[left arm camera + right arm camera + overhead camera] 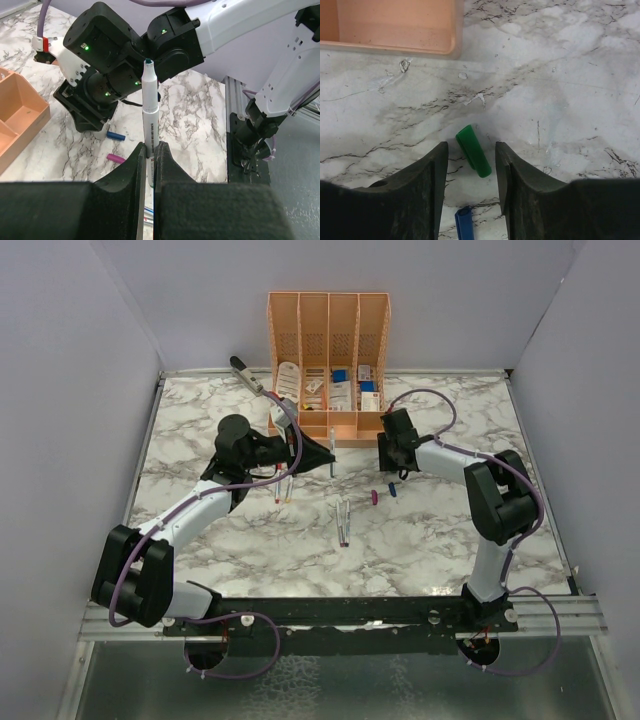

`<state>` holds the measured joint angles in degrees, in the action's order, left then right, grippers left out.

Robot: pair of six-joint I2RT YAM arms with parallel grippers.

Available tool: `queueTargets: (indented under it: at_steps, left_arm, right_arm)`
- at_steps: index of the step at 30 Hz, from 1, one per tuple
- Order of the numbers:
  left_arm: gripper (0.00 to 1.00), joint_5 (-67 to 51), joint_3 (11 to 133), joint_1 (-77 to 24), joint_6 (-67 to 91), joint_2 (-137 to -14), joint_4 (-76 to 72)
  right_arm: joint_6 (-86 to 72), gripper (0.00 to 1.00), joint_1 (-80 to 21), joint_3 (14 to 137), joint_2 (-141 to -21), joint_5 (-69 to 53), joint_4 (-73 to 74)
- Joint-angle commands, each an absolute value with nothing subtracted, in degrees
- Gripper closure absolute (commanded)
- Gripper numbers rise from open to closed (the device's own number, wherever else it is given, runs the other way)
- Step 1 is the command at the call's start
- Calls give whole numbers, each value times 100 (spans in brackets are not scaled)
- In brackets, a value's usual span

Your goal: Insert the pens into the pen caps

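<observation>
Two pincers: left pincer (151, 150) pinches green-tipped pen (150, 107) upright; right pincer (471, 148) spread astride green cap (473, 152).
Green cap: flat on tabletop (560, 100), nearer the far edge.
Risk: lying slantwise, it may skid or twist when squeezed.

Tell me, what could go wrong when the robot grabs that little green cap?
The green cap lies slanted inside the open right gripper, so closing might pinch it crooked or flick it away. The blue cap lies close beside it and could get bumped. The left gripper grips the pen with a long length sticking out, so that end might tilt when pushed into a cap.
</observation>
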<state>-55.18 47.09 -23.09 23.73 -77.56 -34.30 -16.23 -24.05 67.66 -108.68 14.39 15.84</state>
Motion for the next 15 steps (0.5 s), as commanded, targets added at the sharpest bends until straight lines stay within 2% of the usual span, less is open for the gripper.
queueTargets:
  at_steps: [1,7,15]
  left_arm:
    - [100,-5645,4721,-2268,2417,-7716,-3651]
    - [100,-5638,4723,-2229,2450,-7758,-3648]
    - [100,-5572,4741,-2146,2499,-7810,-3653]
  right_arm:
    - [-1705,60,-2373,6704,-10915,1062,1625]
    - [-1804,82,-2373,6672,-10968,912,1890]
    - [-2053,99,-2373,6674,-10905,670,2163]
